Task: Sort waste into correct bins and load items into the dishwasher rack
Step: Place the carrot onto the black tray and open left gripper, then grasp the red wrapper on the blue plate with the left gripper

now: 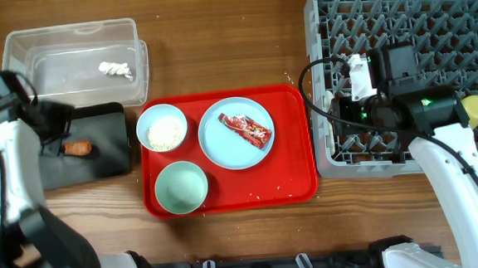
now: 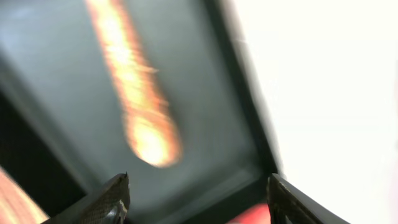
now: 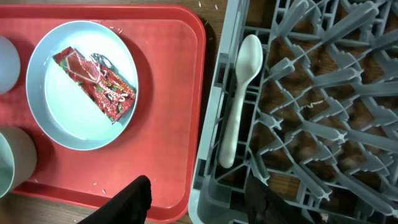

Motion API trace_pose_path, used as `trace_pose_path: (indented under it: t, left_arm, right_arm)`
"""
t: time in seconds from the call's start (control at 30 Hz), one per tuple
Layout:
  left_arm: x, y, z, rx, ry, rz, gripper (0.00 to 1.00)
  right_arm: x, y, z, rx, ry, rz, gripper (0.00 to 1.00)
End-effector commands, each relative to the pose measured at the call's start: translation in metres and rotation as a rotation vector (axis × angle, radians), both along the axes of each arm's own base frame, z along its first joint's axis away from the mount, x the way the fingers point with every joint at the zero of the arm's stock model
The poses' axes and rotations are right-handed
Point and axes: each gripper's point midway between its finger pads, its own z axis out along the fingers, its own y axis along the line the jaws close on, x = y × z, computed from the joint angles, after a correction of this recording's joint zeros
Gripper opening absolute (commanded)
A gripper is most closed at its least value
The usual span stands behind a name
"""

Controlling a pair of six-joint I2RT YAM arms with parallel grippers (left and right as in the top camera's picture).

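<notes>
Grey plastic rack (image 1: 407,24), square lattice of pegs, is sitting at the table's 2 o'clock. A white plastic spoon (image 3: 239,99) is lying along its 9 o'clock wall. A small yellow cup (image 1: 474,109) is showing at its 3 o'clock side, partly behind the right arm.

Flat glossy red tray (image 1: 294,155) is sitting at centre, loose grains scattered on it.
- Round light-blue plate (image 1: 223,151) at its 2 o'clock is carrying the shiny red wrapper (image 1: 245,129).
- Pale blue bowl (image 1: 143,123) at 10 o'clock is holding white rice grains (image 1: 164,134).
- Pale green bowl (image 1: 182,187) is sitting at 7 o'clock.

Clear rectangular tub (image 1: 67,40) at the table's 10 o'clock is holding a crumpled white paper scrap (image 1: 117,69).

Shallow matte black tray (image 1: 111,154) at 9 o'clock is holding the orange carrot piece (image 1: 79,148).

Left gripper (image 2: 198,186) is hovering over the black tray, fingers spread wide and gripping nothing; the carrot is blurring in its wrist view.

Right gripper (image 3: 199,193) is hanging over the rack's 9 o'clock edge, fingers parted and empty.
</notes>
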Motion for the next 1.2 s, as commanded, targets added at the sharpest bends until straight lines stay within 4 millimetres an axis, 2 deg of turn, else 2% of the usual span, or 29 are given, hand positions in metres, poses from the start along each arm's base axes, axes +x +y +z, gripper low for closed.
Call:
trace_pose_path:
  t: [0.0,0.03,0.07,0.2,0.23,0.3,0.4,0.53,0.63,0.7,0.77,0.8,0.83,0.87,0.93,1.07,1.17]
  left_arm:
    - [0.029,-0.079,0.060,0.017,-0.174,-0.256,0.70]
    - [0.033,-0.114,0.064,0.013,-0.187,-0.351,0.71]
    - [0.035,-0.141,0.064,0.006,-0.188,-0.422,0.71]
    - [0.033,-0.231,0.047,-0.030,-0.153,-0.652,0.75]
    - [0.028,-0.263,0.033,-0.057,-0.118,-0.700,0.77]
    - [0.020,-0.303,0.007,-0.089,-0.054,-0.752,0.79]
    - [0.007,-0.347,-0.038,-0.128,0.050,-0.765,0.80]
    - [0.004,-0.373,-0.080,-0.147,0.105,-0.770,0.78]
    - [0.005,-0.386,-0.097,-0.164,0.107,-0.779,0.75]
    - [0.004,-0.390,-0.107,-0.165,0.117,-0.781,0.67]
    - [0.003,-0.393,-0.110,-0.164,0.121,-0.787,0.57]
    - [0.002,-0.394,-0.110,-0.164,0.121,-0.788,0.38]
    - [0.002,-0.393,-0.110,-0.164,0.121,-0.788,0.28]
    - [0.002,-0.393,-0.110,-0.163,0.121,-0.791,0.23]
    - [0.003,-0.393,-0.110,-0.161,0.120,-0.791,0.06]
    - [0.005,-0.388,-0.108,-0.154,0.117,-0.785,0.04]
    - [0.015,-0.376,-0.084,-0.133,0.065,-0.833,0.04]
  right_arm:
    - [0.003,0.002,0.001,0.009,-0.006,0.013,0.51]
    - [0.003,0.002,0.001,0.009,-0.006,0.013,0.51]
    - [0.003,0.002,0.001,0.009,-0.006,0.013,0.51]
    - [0.003,0.002,0.001,0.009,-0.006,0.013,0.51]
    - [0.003,0.002,0.001,0.009,-0.006,0.013,0.51]
    - [0.003,0.002,0.001,0.009,-0.006,0.013,0.51]
    - [0.003,0.002,0.001,0.009,-0.005,0.013,0.51]
    - [0.003,0.002,0.001,0.009,-0.005,0.013,0.51]
    - [0.003,0.002,0.001,0.009,-0.005,0.013,0.51]
    - [0.003,0.002,0.001,0.009,-0.005,0.013,0.51]
    - [0.003,0.002,0.000,0.009,-0.005,0.013,0.51]
    - [0.003,0.002,0.001,0.009,-0.005,0.013,0.52]
    - [0.003,0.002,0.000,0.008,-0.005,0.014,0.51]
    - [0.003,0.002,0.001,0.009,-0.005,0.013,0.51]
    - [0.003,0.002,0.001,0.009,-0.005,0.013,0.51]
    - [0.003,0.002,0.000,0.009,-0.005,0.013,0.51]
    - [0.002,0.002,0.001,0.009,-0.005,0.013,0.52]
